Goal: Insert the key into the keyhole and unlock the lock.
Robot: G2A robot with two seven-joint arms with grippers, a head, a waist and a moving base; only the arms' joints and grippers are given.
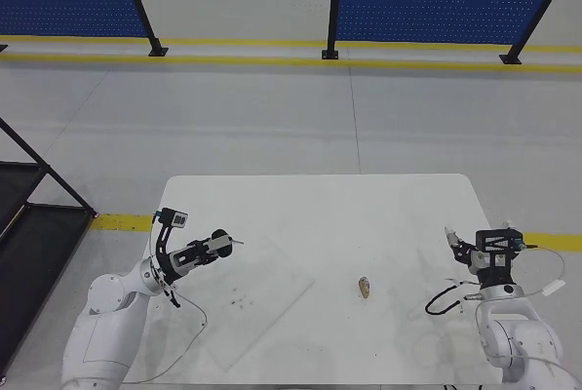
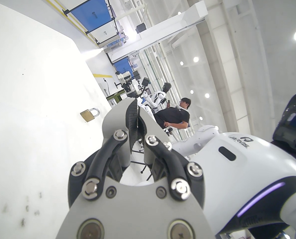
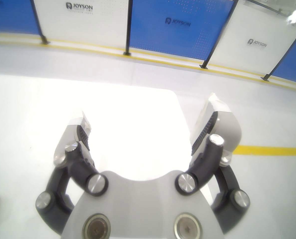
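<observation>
Left pincer point(image 1: 229, 241) stood pressed together, well left of padlock point(image 1: 365, 287); key grip unconfirmed. Right pincer point(image 3: 149, 119) stood apart, well right. Risk noted: unheld padlock sliding under insertion push.

A white rounded-corner table point(image 1: 320, 210) stands on a pale grey glossy floor point(image 1: 271, 117). Blue perforated barrier panels point(image 1: 437, 18) and yellow floor stripes point(image 1: 252, 61) run at twelve o'clock; a black metal rack point(image 1: 18, 234) stands at nine o'clock.

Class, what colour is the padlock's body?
The padlock is brass-gold, with a silver shackle; clearest in the left wrist view.
</observation>
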